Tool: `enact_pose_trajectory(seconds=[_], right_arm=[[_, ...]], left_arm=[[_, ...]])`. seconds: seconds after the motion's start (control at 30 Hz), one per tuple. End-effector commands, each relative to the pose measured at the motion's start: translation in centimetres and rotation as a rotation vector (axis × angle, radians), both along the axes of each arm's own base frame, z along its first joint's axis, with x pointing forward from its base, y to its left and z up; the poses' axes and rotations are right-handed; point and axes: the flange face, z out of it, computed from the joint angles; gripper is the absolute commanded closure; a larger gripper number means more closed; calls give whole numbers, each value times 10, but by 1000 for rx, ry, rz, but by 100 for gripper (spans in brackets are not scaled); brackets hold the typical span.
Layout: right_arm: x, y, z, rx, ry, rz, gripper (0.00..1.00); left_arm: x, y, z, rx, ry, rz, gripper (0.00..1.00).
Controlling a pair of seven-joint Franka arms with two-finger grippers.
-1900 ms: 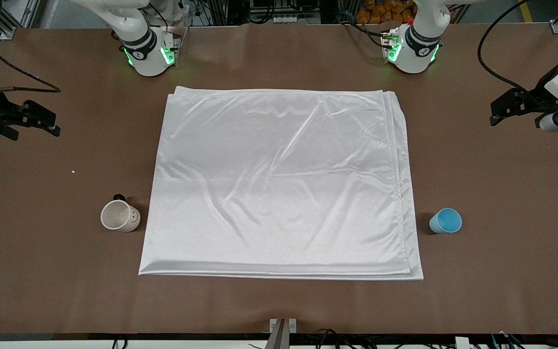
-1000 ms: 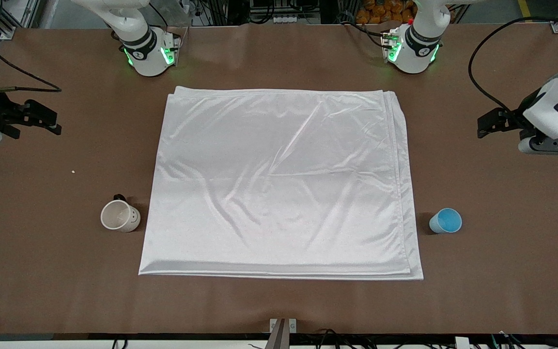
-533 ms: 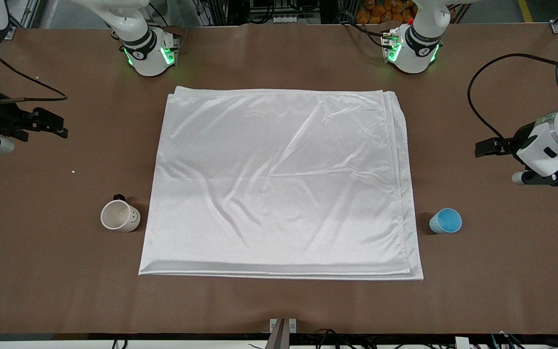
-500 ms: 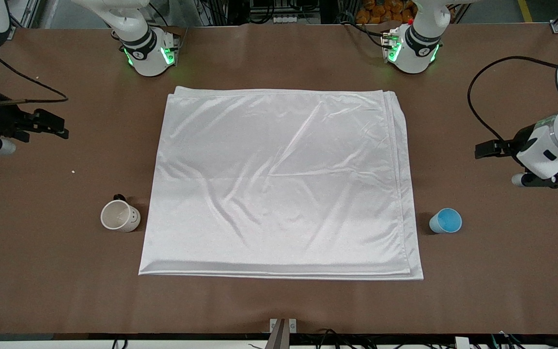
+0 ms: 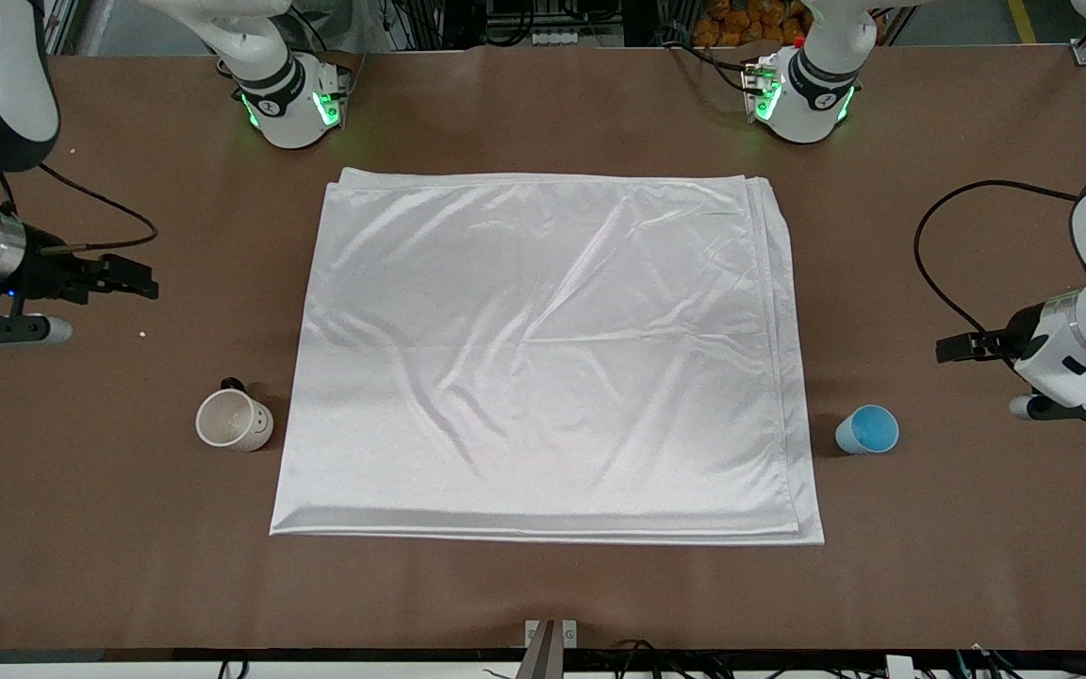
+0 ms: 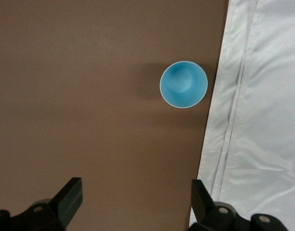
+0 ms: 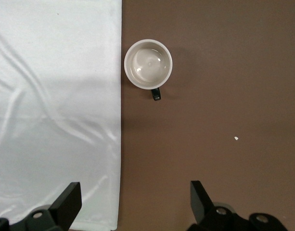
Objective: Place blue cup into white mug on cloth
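one small light-blue handleless cup, one off-white ceramic mug with dark handle, one large shiny white folded cloth between them (both sit on bare table just beside it). left gripper and right gripper both spread wide, holding nothing, over the brown table. one white speck near the mug.

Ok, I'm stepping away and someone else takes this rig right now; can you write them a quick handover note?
Left gripper: open, holding nothing, over bare table toward the left arm's end, not yet at the blue cup.
Right gripper: open, holding nothing, over bare table toward the right arm's end, short of the white mug.
Cup and mug both stand upright on the table, one at each side edge of the cloth, neither on it.
Done: nothing.
Left: put the mug on the cloth, then the cup into the mug.
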Motion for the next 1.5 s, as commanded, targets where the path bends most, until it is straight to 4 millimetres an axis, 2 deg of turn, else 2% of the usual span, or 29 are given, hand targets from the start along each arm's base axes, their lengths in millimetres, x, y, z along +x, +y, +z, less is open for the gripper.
enact_pose_trajectory(seconds=[0.0, 0.27, 0.53, 0.83, 1.3, 1.47], right_arm=[[-3, -1, -47, 3, -16, -5, 0], [-3, -1, -101, 0, -42, 7, 0], [2, -3, -153, 0, -91, 35, 0], [5, -4, -197, -3, -151, 52, 0], [4, -4, -233, -11, -207, 88, 0], [-1, -4, -247, -21, -227, 98, 1]], left_arm=[[13, 7, -8, 27, -24, -5, 0], [28, 9, -42, 26, -51, -10, 0], [33, 14, -60, 24, -60, -8, 0], [42, 12, -98, 17, -59, -12, 0], [51, -3, -159, 8, -62, -40, 0], [54, -6, -172, 6, -75, -46, 0]])
